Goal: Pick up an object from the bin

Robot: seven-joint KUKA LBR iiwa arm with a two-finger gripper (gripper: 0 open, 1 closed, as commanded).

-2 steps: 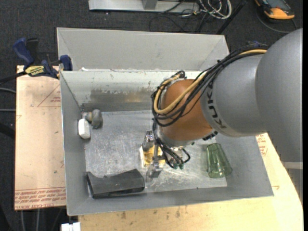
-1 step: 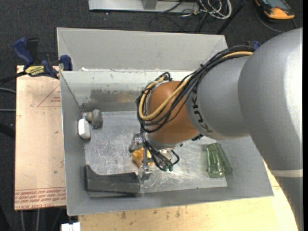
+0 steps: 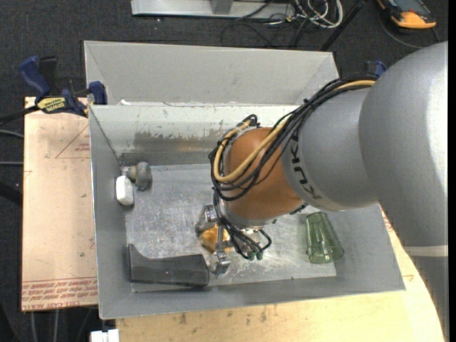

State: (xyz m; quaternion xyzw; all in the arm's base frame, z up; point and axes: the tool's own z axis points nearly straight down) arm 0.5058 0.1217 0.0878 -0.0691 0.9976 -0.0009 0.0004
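Note:
My gripper (image 3: pixel 218 256) reaches down near the front middle of the bin, under the arm's orange cover. A small yellow-orange thing (image 3: pixel 207 238) sits right against its left side; whether it is held I cannot tell. A dark grey flat block (image 3: pixel 166 268) lies just left of the gripper along the bin's front wall, its right end touching or almost touching the gripper's tip.
A clear green bottle-like thing (image 3: pixel 321 239) lies at the front right. At the back left a white oval piece (image 3: pixel 125 190) rests beside a grey rounded piece (image 3: pixel 141 174). Bare bin floor stretches between these and the gripper. The arm covers the bin's right middle.

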